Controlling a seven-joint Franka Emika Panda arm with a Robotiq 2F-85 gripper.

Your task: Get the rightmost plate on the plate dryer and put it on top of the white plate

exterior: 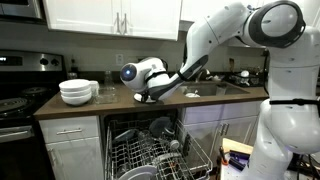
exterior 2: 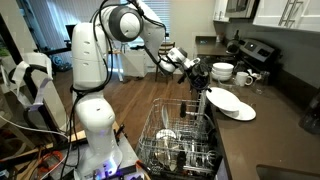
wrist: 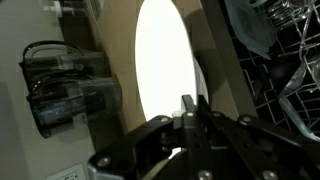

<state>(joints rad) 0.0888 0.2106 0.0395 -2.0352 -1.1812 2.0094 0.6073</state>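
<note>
The white plate (exterior 2: 232, 103) is held tilted above the brown counter; in the wrist view it (wrist: 165, 70) is a bright oval just beyond the fingers. My gripper (exterior 2: 200, 84) hangs over the counter at the plate's near edge, also seen in an exterior view (exterior: 143, 92). Its fingers (wrist: 192, 108) are pressed close together on the thin plate held on edge, which looks bright white below the gripper (exterior: 152, 98). The plate dryer (exterior: 150, 155) is a pulled-out wire rack below the counter, seen too in an exterior view (exterior 2: 180, 140) and the wrist view (wrist: 285, 50).
A stack of deep white bowls (exterior: 78, 92) stands on the counter and shows in an exterior view (exterior 2: 222, 72), with a mug (exterior 2: 245, 78) beside it. A stove (exterior: 15, 100) is at the counter's end. Clear containers (wrist: 70, 85) stand beyond the plate. Several dishes remain in the rack.
</note>
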